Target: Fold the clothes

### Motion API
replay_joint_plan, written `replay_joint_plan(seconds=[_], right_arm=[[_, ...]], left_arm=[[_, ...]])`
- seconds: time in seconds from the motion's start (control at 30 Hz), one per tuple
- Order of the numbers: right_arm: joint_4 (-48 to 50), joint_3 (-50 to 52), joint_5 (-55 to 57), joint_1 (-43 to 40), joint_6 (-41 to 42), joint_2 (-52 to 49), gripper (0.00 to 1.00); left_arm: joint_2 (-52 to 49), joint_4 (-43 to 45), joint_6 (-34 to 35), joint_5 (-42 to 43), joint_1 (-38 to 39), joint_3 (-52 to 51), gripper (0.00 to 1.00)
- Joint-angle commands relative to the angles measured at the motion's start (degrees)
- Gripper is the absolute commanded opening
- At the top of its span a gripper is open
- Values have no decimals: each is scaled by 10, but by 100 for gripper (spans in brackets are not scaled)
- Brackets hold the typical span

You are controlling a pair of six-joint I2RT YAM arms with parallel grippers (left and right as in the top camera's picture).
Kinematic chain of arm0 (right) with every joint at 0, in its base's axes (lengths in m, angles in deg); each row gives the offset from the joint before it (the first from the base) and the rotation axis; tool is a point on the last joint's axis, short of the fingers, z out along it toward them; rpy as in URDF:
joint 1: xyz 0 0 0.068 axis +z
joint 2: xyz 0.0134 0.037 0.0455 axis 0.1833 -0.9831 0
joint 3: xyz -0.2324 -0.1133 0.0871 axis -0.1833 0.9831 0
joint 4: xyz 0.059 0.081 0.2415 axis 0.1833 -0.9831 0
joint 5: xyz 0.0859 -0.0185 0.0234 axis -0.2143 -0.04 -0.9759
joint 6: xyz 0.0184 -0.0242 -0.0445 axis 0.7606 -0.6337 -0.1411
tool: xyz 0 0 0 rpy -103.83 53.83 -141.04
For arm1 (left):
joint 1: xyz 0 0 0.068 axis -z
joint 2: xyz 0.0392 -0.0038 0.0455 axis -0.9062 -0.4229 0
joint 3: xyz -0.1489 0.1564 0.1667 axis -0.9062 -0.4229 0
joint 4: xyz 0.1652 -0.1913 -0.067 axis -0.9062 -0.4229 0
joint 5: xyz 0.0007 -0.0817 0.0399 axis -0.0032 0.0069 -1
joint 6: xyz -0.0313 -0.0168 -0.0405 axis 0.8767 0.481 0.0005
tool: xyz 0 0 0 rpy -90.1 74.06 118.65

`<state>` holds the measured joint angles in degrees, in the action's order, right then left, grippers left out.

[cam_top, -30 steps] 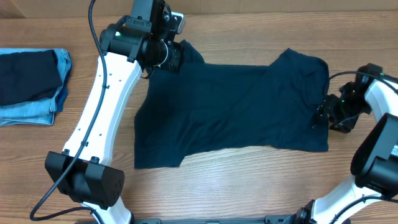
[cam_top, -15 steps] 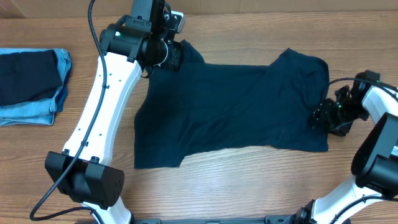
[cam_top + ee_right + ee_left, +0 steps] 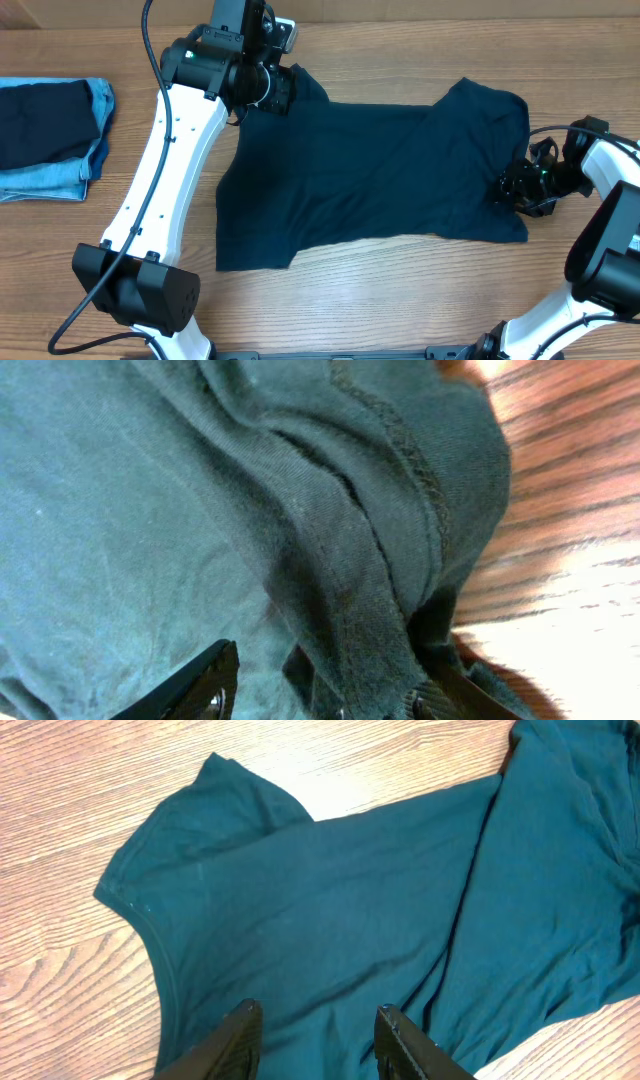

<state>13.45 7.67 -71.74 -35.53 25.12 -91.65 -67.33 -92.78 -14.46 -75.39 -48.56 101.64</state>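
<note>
The navy shirt (image 3: 370, 180) lies spread across the middle of the wooden surface (image 3: 400, 310). The left end effector (image 3: 318, 1028) is at the shirt's far corner on the left side, its fingers apart over the cloth. The right end effector (image 3: 512, 190) straddles a bunched hem fold at the shirt's right edge; whether it pinches the fold cannot be told. A folded pile (image 3: 50, 150) of navy and denim lies well apart, far left.

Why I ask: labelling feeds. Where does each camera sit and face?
Overhead: above the table, looking straight down on the navy shirt, folded pile, left arm and right arm.
Left wrist: on the left arm, looking down past the left fingers at the spread shirt.
Right wrist: on the right arm, close against the shirt's stitched edge, right fingers at bottom.
Shared: all three show the shirt.
</note>
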Motion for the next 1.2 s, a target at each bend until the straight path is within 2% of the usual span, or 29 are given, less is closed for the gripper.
replay_joint_plan(seconds=[0.0,0.2,0.37,0.5,0.6,0.7,1.17], right_arm=[[-2,4,-12,1,-8,49,55],[-16,0,-26,2,-8,101,56],[-36,1,-130,5,-57,111,59],[-26,1,-32,6,-19,111,59],[1,2,54,1,29,110,64],[21,2,56,-2,30,105,69],[67,35,80,-2,23,51,70]], left_arm=[[-3,2,-13,-5,1,-1,41],[-3,2,-13,-5,2,-1,41],[-3,3,-13,-5,2,-1,41],[-3,3,-13,-5,2,-1,41],[-3,2,-13,-3,2,-1,41],[-3,2,-13,-3,2,-1,41],[-3,2,-13,-3,2,-1,40]])
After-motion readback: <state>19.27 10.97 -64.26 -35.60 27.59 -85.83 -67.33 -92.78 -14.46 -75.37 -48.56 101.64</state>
